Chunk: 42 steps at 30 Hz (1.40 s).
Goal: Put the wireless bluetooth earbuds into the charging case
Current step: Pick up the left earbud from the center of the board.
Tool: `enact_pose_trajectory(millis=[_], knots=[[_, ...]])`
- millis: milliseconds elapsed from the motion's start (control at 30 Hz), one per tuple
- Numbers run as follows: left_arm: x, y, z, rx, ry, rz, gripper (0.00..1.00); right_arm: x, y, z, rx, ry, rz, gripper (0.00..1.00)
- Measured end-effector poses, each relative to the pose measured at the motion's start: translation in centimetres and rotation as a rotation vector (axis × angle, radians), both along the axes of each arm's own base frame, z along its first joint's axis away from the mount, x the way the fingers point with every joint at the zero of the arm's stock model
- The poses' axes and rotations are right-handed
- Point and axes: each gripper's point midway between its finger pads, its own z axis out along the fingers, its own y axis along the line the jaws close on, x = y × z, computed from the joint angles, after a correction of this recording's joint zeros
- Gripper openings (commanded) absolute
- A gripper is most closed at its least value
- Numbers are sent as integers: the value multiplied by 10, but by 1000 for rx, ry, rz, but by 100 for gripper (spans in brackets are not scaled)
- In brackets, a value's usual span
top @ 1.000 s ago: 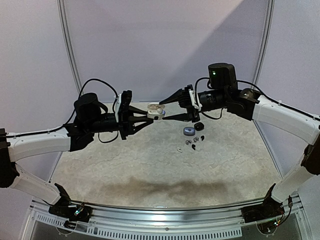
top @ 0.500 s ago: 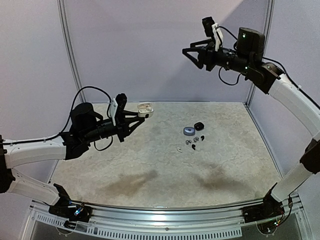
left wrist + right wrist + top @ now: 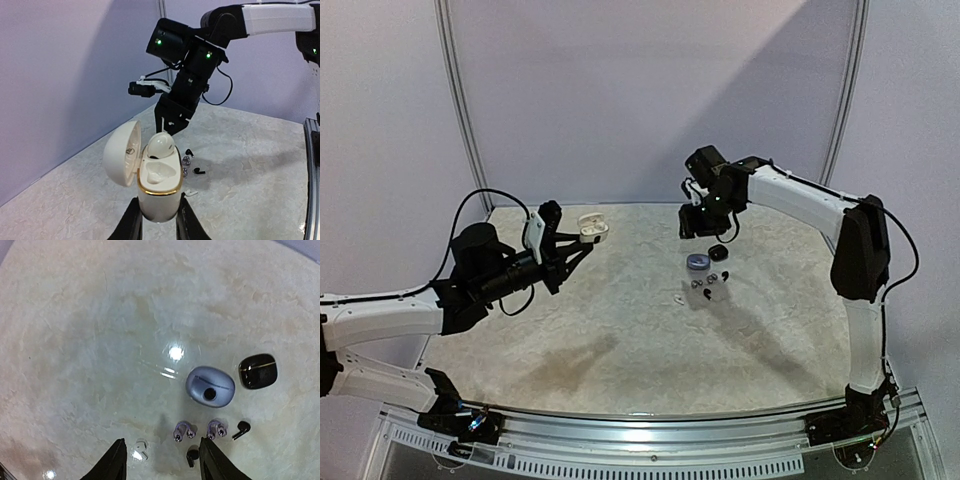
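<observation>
The right pincer point(image 3: 161, 441) is hanging over a crowded patch of worktop point(image 3: 90, 340). There the silver earbuds point(image 3: 183, 430) and black earbuds point(image 3: 242, 428) are sitting close together, near the blue case point(image 3: 210, 386) and the black case point(image 3: 258, 371). The white earbud point(image 3: 140, 446) is lying slightly apart, with bare surface beyond. The left pincer point(image 3: 158, 220) is holding the white case point(image 3: 159, 185) aloft, well clear.

Beige marbled tabletop point(image 3: 620, 340) w/ pale backdrop panels point(image 3: 620, 100) behind.
</observation>
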Motion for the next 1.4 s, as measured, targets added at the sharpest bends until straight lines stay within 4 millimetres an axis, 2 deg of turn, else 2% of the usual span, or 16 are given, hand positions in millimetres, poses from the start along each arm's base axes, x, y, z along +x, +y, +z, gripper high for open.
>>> enact_pose_trajectory(millis=[200,300,433,600,700,800,1233,1400], knots=[[-2,2,-6,8,8,0,0,-15,25,-34,-101,72,39,53],[-3,2,-5,5,4,-1,0,-25,35,-59,-156,110,66,53],[-3,2,-4,4,4,-3,0,-42,35,-97,-245,182,91,53],[-4,2,-4,6,1,-6,0,-52,30,-120,-312,234,111,44],[-4,2,-4,8,-1,-7,0,-55,26,-127,-337,253,116,35],[-4,2,-4,9,-2,-8,0,-56,25,-131,-346,264,119,32],[-4,1,-4,12,-5,-10,0,-69,24,-138,-363,313,136,31],[-4,1,-4,13,-7,-10,0,-72,23,-138,-371,320,140,21]])
